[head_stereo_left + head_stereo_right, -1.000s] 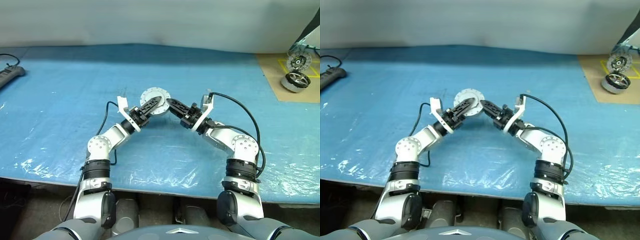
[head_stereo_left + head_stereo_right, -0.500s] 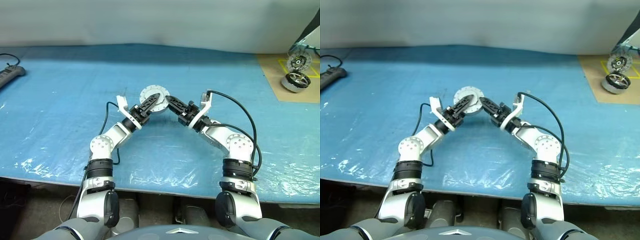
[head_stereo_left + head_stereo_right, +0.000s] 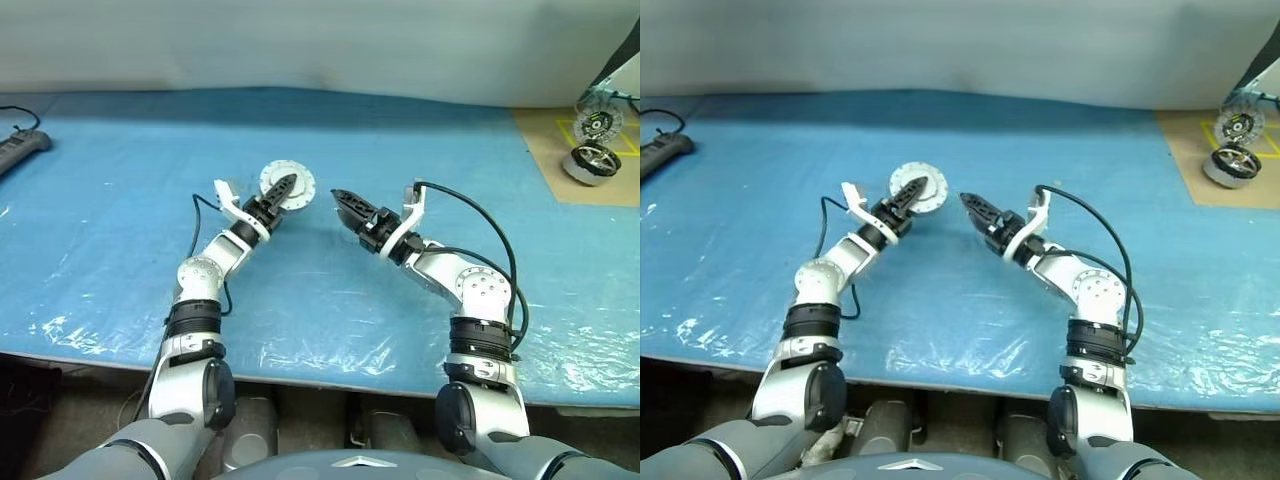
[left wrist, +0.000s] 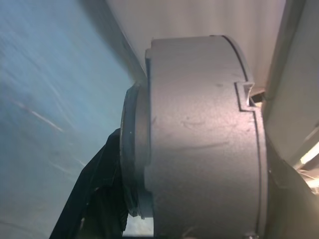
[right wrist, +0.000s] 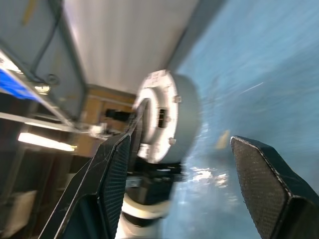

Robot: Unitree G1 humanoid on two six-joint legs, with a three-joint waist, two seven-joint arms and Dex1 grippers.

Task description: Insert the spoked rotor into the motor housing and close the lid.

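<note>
The motor housing (image 3: 297, 177) is a short round silver part held off the blue table, its pale flanged face towards me. My left gripper (image 3: 282, 186) is shut on it, one black finger lying across that face. The left wrist view shows its grey side wall (image 4: 199, 134) close up between the fingers. My right gripper (image 3: 339, 198) stands open a short way to the right of the housing, apart from it; in the right wrist view the housing (image 5: 174, 117) lies beyond its spread fingers (image 5: 264, 179). I cannot tell the lid apart from the housing. The spoked rotor is hidden.
The blue plastic-covered table (image 3: 120, 200) stretches wide on all sides. A brown board (image 3: 560, 180) at the far right carries two small dark-rimmed wheel-like parts (image 3: 590, 163), too small to identify. A black power strip (image 3: 18, 150) lies at the far left edge.
The right gripper opened and let go of the housing. The left arm carried the housing to the left and away, so a gap now separates it from the right gripper.
</note>
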